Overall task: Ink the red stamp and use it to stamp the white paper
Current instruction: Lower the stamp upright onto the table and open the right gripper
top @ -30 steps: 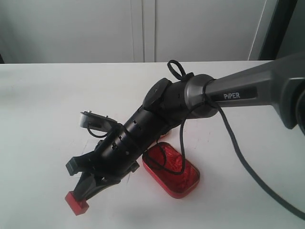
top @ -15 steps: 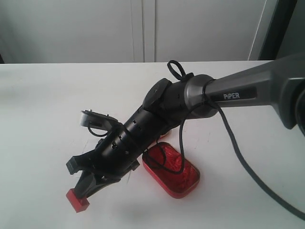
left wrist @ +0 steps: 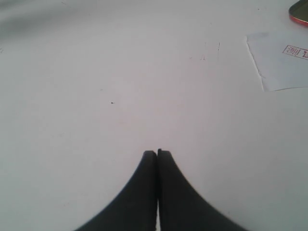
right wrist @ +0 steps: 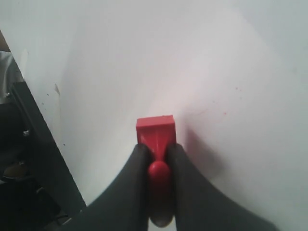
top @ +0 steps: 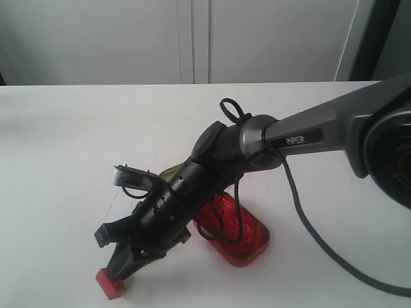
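My right gripper (top: 122,269) reaches across to the near left of the table and is shut on the knob of the red stamp (top: 110,283), whose square base points down, at or just above the surface. In the right wrist view the stamp (right wrist: 155,129) sits pinched between the fingers of the right gripper (right wrist: 156,147). The white paper (left wrist: 284,60) shows in the left wrist view, with a red printed mark (left wrist: 294,50) on it; it is hard to make out in the exterior view. My left gripper (left wrist: 157,153) is shut and empty over bare table.
The open red oval ink tin (top: 234,234) lies just right of the right arm's wrist, with a cable hanging over it. A gold lid edge (top: 168,172) peeks out behind the arm. A tin's rim (left wrist: 299,14) shows beyond the paper. The table's dark edge (right wrist: 43,159) is near.
The right arm has dropped, carrying the stamp lower towards the table. The ink tin has not moved.
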Controlling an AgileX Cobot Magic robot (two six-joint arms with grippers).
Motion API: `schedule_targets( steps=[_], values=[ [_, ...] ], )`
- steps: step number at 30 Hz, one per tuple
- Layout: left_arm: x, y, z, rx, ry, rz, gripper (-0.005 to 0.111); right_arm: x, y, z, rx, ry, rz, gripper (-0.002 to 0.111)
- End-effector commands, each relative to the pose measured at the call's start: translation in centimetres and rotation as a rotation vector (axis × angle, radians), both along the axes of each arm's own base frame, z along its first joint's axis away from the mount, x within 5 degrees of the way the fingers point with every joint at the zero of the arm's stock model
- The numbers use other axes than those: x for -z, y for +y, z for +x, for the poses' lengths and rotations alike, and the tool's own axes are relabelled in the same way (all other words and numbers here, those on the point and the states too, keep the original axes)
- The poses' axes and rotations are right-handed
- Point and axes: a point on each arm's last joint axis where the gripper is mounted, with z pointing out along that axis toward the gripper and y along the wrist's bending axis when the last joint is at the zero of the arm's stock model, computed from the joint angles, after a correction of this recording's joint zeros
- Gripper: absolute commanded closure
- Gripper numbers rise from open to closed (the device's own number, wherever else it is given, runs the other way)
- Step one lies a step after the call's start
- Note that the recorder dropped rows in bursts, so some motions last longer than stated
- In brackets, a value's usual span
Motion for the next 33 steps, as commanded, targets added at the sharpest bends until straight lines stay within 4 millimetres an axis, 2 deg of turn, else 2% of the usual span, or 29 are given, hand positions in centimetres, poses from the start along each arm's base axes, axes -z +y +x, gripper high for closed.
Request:
schedule_targets(
  steps=[1,33],
  values=[
    [0.31,-0.03,-0.02,0.005,0.007,-0.003,0.107,0.58,-0.02,-0.19,-0.010,0.020,-0.002,0.108],
    [0.31,-0.03,-0.02,0.005,0.007,-0.003,0.107,0.85,0.01,0.48,0.038,-0.042,-0.017,0.108]
  ],
)
